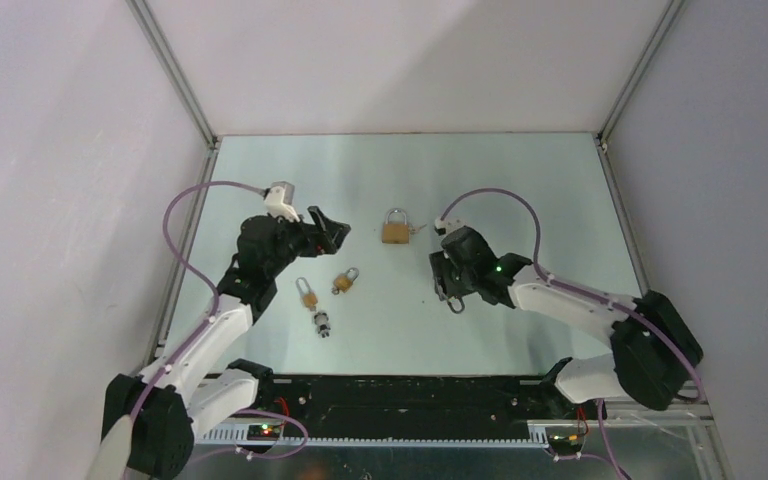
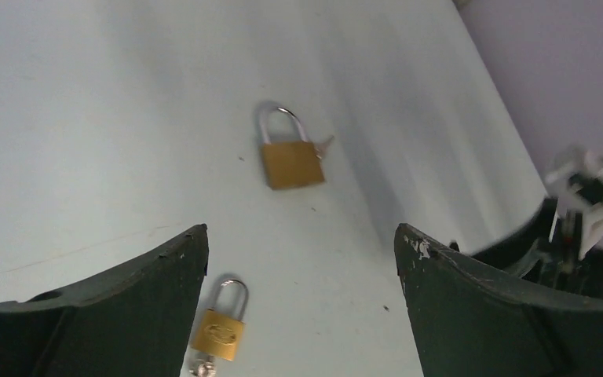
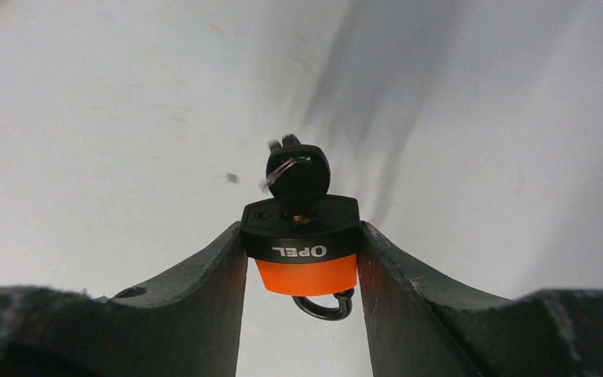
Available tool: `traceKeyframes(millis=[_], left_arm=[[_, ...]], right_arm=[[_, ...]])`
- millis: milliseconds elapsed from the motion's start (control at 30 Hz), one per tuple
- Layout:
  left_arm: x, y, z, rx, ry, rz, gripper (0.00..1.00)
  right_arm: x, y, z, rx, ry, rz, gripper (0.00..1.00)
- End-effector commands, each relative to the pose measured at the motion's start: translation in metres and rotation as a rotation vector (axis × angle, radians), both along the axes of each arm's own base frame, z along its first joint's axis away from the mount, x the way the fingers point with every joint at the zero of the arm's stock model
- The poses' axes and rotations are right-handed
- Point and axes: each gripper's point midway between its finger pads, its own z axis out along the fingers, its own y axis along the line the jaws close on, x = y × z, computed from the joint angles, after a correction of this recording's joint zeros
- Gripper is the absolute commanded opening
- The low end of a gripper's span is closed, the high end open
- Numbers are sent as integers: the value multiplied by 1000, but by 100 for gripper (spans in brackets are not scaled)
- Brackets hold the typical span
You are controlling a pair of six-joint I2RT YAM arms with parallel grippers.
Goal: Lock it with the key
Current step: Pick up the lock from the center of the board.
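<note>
Your right gripper [image 3: 301, 229] clamps the orange-and-black padlock [image 3: 306, 271] by its sides just above the table [image 1: 540, 200], right of centre. The black-headed key [image 3: 298, 177] sits in the keyway, pointing away from the wrist, and the shackle [image 3: 322, 308] shows at the near end. Your left gripper [image 2: 300, 236] hovers released and empty, aimed toward a brass padlock [image 2: 291, 161] lying flat farther back. On this showing, the turn of the key falls to the left arm: bring it across, pinch only the key's head, line the wrist up with the key's axis, and twist while the right grip holds firm. Whether the shackle is seated cannot be told, so check it first
</note>
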Motion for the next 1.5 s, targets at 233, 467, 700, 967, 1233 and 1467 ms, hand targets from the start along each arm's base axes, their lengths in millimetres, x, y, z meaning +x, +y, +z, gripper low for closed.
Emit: traceKeyframes(millis=[233,467,700,967,1233,1467], left_arm=[[-25,-72,73,-131,-73,-385,92],[-41,-114,88,-171,-38,-617,89],[-49,-148,56,-201,121,-768,82],[-59,-171,44,-213,191,-875,81],[-66,-170,25,-189,210,-902,69],[-70,-168,5,-172,252,-902,59]], right_arm=[[13,86,150,298,-527,725,1],[11,102,178,321,-636,871,0],[31,103,191,253,-753,867,0],[42,109,192,204,-810,890,0],[39,117,191,229,-789,920,0],[41,121,194,247,-786,908,0]])
